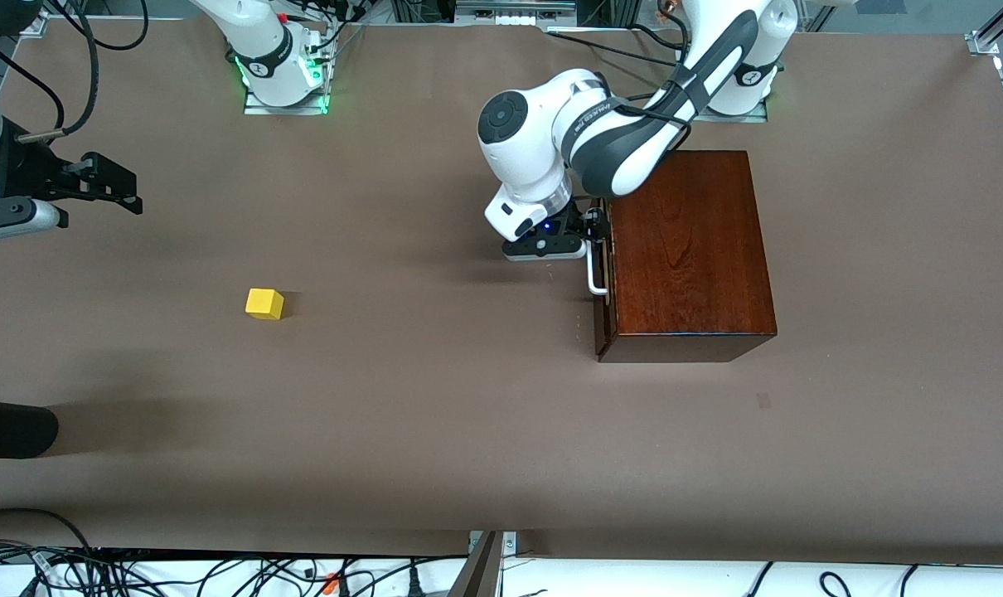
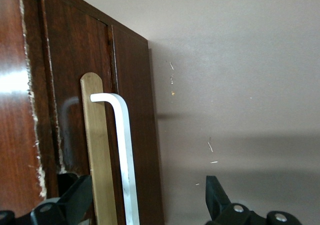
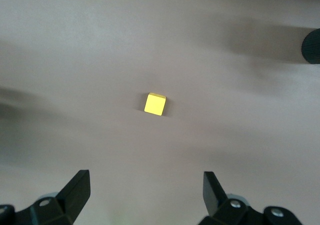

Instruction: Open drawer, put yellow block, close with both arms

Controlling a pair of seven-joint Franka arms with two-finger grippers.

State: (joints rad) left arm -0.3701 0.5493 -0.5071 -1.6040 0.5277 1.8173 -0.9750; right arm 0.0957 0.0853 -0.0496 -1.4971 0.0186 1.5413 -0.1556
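The dark mahogany box (image 1: 688,249) stands toward the left arm's end of the table, and its drawer (image 1: 604,286) sits flush in it. My left gripper (image 1: 593,228) is in front of the drawer at the white bar handle (image 1: 594,274). In the left wrist view the handle (image 2: 125,150) runs between the open fingers of that gripper (image 2: 145,197), one finger (image 2: 75,195) against the drawer front (image 2: 65,85). The yellow block (image 1: 264,303) lies alone on the table toward the right arm's end. My right gripper (image 1: 108,186) hovers open and empty, and the right wrist view shows the block (image 3: 155,104) ahead of the gripper (image 3: 146,190).
A black rounded object (image 1: 12,429) juts in over the table's edge at the right arm's end, nearer the front camera than the block; the right wrist view shows it too (image 3: 312,46). Cables (image 1: 220,572) lie along the table's near edge. Brown tabletop (image 1: 435,373) spreads between block and box.
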